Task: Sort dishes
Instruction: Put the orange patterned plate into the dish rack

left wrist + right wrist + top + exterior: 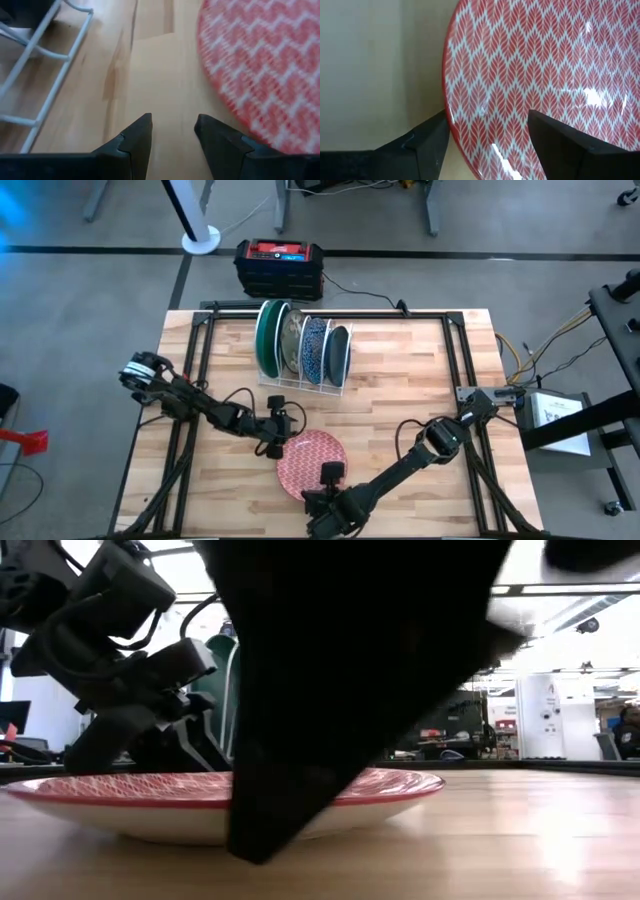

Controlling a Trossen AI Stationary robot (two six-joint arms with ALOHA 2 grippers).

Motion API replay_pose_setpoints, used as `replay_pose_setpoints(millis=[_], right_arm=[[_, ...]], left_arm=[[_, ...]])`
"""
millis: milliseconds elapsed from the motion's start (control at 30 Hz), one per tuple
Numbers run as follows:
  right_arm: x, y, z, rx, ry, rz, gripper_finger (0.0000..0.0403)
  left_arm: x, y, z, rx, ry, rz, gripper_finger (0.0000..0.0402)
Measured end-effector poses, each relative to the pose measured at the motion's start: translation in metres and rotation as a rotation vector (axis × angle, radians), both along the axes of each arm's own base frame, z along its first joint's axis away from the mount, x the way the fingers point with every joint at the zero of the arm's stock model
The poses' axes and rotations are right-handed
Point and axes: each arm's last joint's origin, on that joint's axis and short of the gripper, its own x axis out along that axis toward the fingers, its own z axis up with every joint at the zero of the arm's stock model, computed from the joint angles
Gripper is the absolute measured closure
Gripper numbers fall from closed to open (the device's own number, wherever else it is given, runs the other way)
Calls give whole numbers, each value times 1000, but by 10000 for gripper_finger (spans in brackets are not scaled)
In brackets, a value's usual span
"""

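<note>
A red-pink patterned plate (308,460) lies flat on the wooden table near its near edge; it also shows in the low view (120,802). My right gripper (331,478) is open at the plate's near right rim, one finger outside the rim and one over the inside (487,135). My left gripper (274,436) is open and empty just off the plate's far left rim, above bare wood (172,127). A green plate (268,338), a greyish one (292,340), a blue speckled one (315,350) and a dark one (340,352) stand on edge in the white wire rack (300,385). My right gripper stands astride the plate's rim (451,117), coming from the near side and slanting down. Its outer finger (265,825) reaches down to the table beside the rim. I cannot tell whether either finger touches the plate.
A black box with a red top (278,265) sits beyond the table's far edge. A corner of the rack shows in the left wrist view (45,60). Bare wood lies right of the rack and at the table's near left.
</note>
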Motion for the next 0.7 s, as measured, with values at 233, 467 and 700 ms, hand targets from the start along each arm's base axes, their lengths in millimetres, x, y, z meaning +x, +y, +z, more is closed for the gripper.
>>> replay_pose_setpoints(millis=[233, 467, 700], right_arm=[[-2, -5, -11, -72, 10, 31, 149], [-2, -6, -11, -159, -7, 88, 166], [-2, -7, -11, -196, -26, 69, 185]], left_arm=[[3, -2, -3, -10, 16, -35, 248], [3, -2, -7, -21, 31, -50, 248], [3, -2, -7, -22, 37, -52, 248]])
